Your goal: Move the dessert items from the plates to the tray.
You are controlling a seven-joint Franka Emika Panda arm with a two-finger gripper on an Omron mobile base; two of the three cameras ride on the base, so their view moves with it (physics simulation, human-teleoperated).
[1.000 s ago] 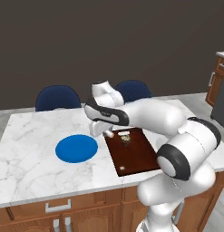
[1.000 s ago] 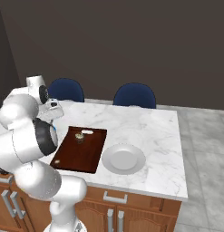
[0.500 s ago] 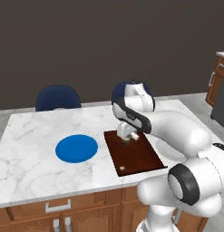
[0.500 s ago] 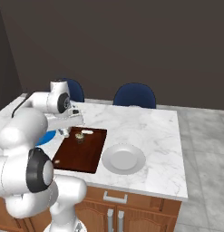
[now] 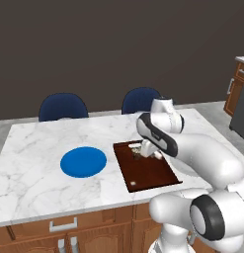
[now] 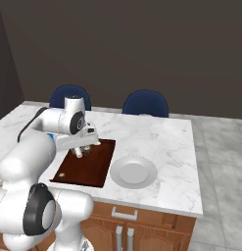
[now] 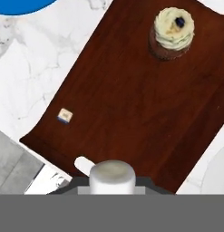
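The jaws [image 7: 111, 183] have swung from beside the tray to above it, clenched on the marshmallow [image 7: 111, 177], so delivery looks close. Just beyond them the tray [image 7: 127, 104] already carries the cupcake [image 7: 172, 32] at its far end. Further off, the blue plate [image 5: 84, 161] and white plate [image 6: 134, 171] sit bare on the counter [image 5: 39, 143].

Tray [image 7: 131, 108]: dark reddish-brown wood, smooth, faint satin sheen; counter [image 5: 39, 183]: white marble with grey veining, polished; blue plate [image 5: 84, 161]: flat matt colour; pale plate [image 6: 134, 172]: smooth, ceramic-like, softly glossy; cupcake [image 7: 172, 32]: ridged creamy frosting, matt; marshmallow [image 7: 111, 178]: smooth matt white; cabinet fronts [image 6: 157, 228]: mid-brown wood.
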